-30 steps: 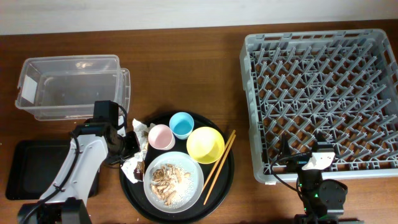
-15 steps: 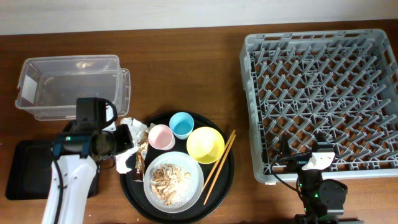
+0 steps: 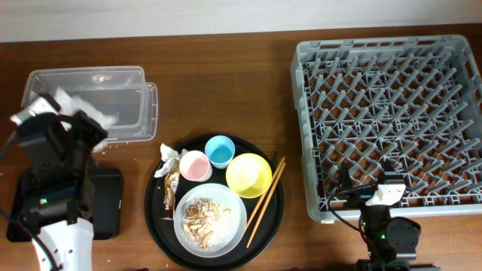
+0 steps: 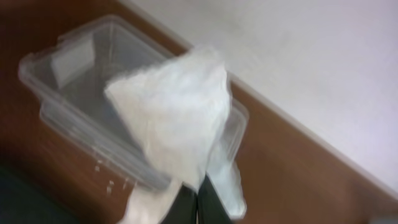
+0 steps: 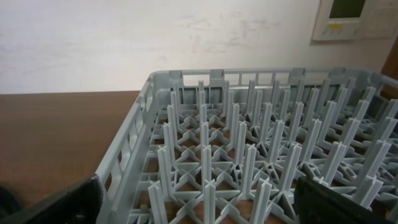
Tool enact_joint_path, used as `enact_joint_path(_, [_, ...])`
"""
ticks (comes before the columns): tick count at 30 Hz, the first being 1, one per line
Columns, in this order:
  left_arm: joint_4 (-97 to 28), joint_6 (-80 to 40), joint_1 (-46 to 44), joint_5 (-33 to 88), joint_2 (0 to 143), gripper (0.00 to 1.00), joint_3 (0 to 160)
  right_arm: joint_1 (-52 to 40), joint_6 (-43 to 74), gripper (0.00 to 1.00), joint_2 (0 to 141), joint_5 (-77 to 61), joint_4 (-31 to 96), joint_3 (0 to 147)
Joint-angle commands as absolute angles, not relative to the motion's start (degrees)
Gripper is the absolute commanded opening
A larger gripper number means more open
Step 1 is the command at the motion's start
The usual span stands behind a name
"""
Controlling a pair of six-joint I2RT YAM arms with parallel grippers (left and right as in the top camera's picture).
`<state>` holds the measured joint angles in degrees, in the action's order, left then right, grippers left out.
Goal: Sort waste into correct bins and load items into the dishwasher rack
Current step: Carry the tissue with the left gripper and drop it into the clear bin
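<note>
Crumpled white paper [image 4: 171, 124] pinched in the closed left gripper [image 4: 191, 202] above the clear plastic box [image 4: 68, 87], best released once centred over its opening; right gripper [image 3: 373, 196] wide open beside the dishwasher rack [image 3: 376, 43].

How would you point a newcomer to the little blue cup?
Find the big grey rack; left of it sits a round black tray. On the tray's far side, the blue cup stands between a pink cup and a yellow bowl, the only blue thing there.
</note>
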<state>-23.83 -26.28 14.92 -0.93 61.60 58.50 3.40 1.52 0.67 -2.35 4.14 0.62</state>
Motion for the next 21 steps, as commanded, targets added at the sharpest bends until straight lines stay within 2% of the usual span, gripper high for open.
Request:
enact_joint_path(1, [-13.1,-27.6,15.1,-1.3,67.3,0.00,59.0,3.8,1.7,0.98,0.2,-1.9,4.5,0.3])
enact_joint_path(8, [11.8,-27.1,15.2,-2.4,87.9,0.02,59.0,3.8,1.7,0.99,0.2,-1.9,4.5,0.3])
enact_joint_path(10, [14.8,-27.1,15.2,-2.5,91.4,0.07,59.0,3.8,1.7,0.99,0.2,-1.9,4.5,0.3])
enact_joint_path(11, [14.9,-26.8,15.2,-3.1,92.4,0.30,59.0,3.8,1.7,0.99,0.2,-1.9,4.5,0.3])
enact_joint_path(12, [14.9,-25.1,15.2,-3.1,92.7,0.78,59.0,3.8,1.7,0.99,0.2,-1.9,4.5,0.3])
enact_joint_path(13, [14.7,-23.1,15.2,-3.0,92.7,0.99,59.0,3.8,1.7,0.99,0.2,-1.9,4.5,0.3])
enact_joint_path(18, [10.2,-21.1,15.2,-2.5,88.7,0.99,59.0,3.8,1.7,0.99,0.2,-1.9,4.5,0.3])
enact_joint_path(20, [3.5,-21.1,15.2,4.5,84.3,0.99,59.0,3.8,1.7,0.99,0.2,-1.9,4.5,0.3])
enact_joint_path(21, [-1.8,-21.2,15.2,12.4,81.5,0.99,59.0,3.8,1.7,0.99,0.2,-1.9,4.5,0.3])
